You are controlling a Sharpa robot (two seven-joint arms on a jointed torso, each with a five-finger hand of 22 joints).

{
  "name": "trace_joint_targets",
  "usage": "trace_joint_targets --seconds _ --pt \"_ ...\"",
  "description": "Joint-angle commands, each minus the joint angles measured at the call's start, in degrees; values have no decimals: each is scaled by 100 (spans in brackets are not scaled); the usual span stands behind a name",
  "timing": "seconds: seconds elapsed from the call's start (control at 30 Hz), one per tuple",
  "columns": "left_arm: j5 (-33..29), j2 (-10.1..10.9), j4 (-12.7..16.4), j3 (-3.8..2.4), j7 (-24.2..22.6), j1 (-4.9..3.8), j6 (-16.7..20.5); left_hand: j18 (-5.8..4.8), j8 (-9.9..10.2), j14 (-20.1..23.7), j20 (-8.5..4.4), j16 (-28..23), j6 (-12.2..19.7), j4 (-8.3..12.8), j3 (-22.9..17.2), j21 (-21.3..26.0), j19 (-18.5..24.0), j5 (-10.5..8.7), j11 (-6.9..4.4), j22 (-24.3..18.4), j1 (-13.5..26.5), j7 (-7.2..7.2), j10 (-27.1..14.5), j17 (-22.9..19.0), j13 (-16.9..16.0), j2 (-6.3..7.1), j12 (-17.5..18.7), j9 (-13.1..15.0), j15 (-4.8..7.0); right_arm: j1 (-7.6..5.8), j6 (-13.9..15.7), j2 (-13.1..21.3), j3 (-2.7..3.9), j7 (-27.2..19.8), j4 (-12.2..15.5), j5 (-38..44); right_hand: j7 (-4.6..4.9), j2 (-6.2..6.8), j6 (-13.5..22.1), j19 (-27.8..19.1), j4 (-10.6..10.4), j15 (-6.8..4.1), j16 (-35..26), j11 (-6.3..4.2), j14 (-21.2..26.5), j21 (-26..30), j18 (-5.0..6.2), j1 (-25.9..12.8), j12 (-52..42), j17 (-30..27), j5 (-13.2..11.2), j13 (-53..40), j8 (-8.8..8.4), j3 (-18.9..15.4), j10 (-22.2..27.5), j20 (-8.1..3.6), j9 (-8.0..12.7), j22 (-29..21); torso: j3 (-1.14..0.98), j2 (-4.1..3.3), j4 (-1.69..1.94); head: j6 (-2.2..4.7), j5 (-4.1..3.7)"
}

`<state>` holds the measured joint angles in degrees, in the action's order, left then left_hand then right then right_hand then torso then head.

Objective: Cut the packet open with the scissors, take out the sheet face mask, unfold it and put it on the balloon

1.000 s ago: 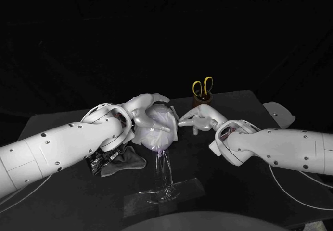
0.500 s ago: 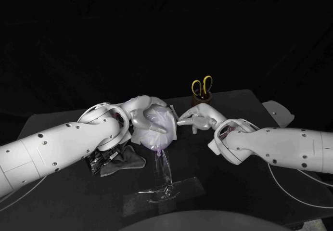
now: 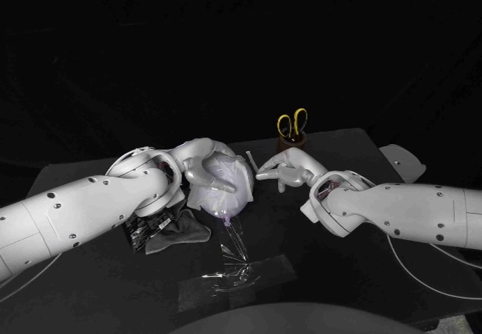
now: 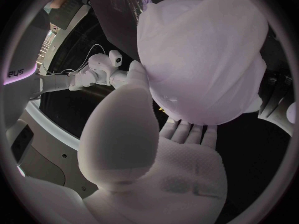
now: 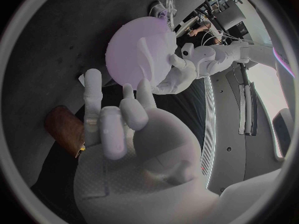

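The balloon (image 3: 226, 198), pale and covered by the white sheet mask (image 4: 206, 59), is tethered by clear film taped down at the table's middle. My left hand (image 3: 206, 167) cups the balloon from behind, its thumb (image 3: 219, 185) lying across the mask on the front. In the left wrist view the thumb (image 4: 124, 119) sits at the balloon's side and the fingers (image 4: 187, 132) beneath it. My right hand (image 3: 288, 171) hovers just to the balloon's right, not touching it, fingers loosely apart and holding nothing. The yellow-handled scissors (image 3: 292, 125) stand in a brown holder (image 3: 291, 145).
The dark cut packet (image 3: 166, 233) lies on the table left of the clear film, beneath my left forearm. The brown holder (image 5: 62, 127) stands close behind my right hand. The table's far edge runs just past the holder.
My left hand has moved a little to the left. The balloon has tilted a little on its tether. My right hand has barely moved.
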<state>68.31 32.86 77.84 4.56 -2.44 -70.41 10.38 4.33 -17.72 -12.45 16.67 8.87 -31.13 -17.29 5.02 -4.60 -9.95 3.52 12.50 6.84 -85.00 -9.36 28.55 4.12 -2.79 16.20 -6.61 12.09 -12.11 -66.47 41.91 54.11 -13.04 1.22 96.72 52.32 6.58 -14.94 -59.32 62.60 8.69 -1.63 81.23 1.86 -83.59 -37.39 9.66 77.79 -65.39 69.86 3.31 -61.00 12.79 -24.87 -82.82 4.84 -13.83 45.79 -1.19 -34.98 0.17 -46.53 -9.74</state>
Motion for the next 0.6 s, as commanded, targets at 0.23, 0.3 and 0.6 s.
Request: trace_joint_targets --seconds 0.23,0.3,0.6 --pt "-103 161 101 7 -85 14 40 53 -3 -63 -4 23 -24 1 -39 13 -40 -20 13 18 -53 -490 33 10 -3 -3 17 -1 -2 4 11 -26 3 -125 31 101 8 4 32 -42 33 -7 51 0 -195 -66 69 -70 -487 49 -23 -1164 24 -168 -52 4 -7 34 1 -8 1 -3 -46" --pt "-137 194 120 8 -112 17 80 56 7 -74 -2 27 -9 1 -36 10 -47 -20 13 22 -57 -489 20 12 -1 6 28 -7 -3 5 -5 -34 3 -113 40 144 9 14 36 -42 36 -7 57 1 -198 -78 68 -74 -502 60 -24 -1180 26 -170 -56 4 -8 46 0 -8 0 -10 -51" --pt "-234 275 162 8 -169 26 123 63 30 -101 2 30 18 0 -6 6 -57 -19 16 23 -63 -499 23 16 2 28 53 -19 -3 19 -8 -144 4 69 -13 346 10 45 33 -52 28 -4 72 3 -199 -105 67 -120 -521 81 -29 -1211 46 -176 -59 6 -13 76 1 1 3 -29 -81"
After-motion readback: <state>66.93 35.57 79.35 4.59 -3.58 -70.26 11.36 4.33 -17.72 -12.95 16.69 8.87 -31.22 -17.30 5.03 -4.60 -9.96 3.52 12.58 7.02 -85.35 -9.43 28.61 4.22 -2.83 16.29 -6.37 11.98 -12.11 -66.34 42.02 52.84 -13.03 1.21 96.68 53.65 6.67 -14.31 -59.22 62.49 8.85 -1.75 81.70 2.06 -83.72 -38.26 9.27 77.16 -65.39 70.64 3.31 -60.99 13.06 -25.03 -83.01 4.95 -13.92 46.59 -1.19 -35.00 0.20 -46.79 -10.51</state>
